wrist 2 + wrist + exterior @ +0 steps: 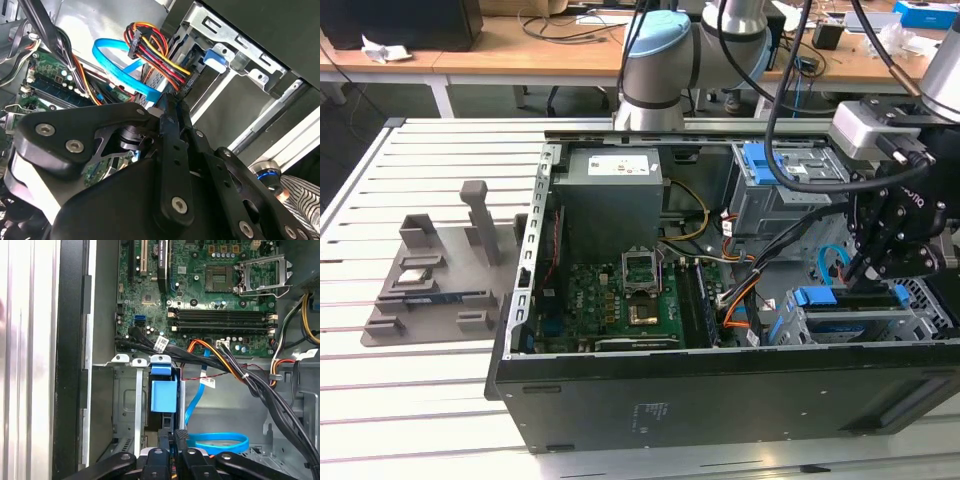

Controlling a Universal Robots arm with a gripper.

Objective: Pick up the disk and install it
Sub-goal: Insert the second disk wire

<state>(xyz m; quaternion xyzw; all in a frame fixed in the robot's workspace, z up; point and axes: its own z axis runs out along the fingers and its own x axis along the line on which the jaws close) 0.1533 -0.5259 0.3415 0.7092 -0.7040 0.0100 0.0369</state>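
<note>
Gripper point(868, 268) is low inside the open PC case point(720, 400), at the drive cage point(860, 320) on the exterior view's right. In both wrist views the two black fingers point(181, 439) look pressed nearly together, tips pointing into the cage. If anything is pinched between them it's edge-on and I can't make it out.

The disk point(855, 305) looks to be sitting in the cage slot already: a flat body with a blue rail bracket, just below the fingertips. In the first wrist view the blue bracket end point(163, 392) sits in the bay right ahead of the tips.

My read: pickup is over, this is the insert/seat phase. Can't tell whether the drive is fully home.

Seating calls for a straight push along the bay rails, keeping off the blue SATA cable point(220, 442) and the power harness point(155, 47) close beside the bay.
</note>
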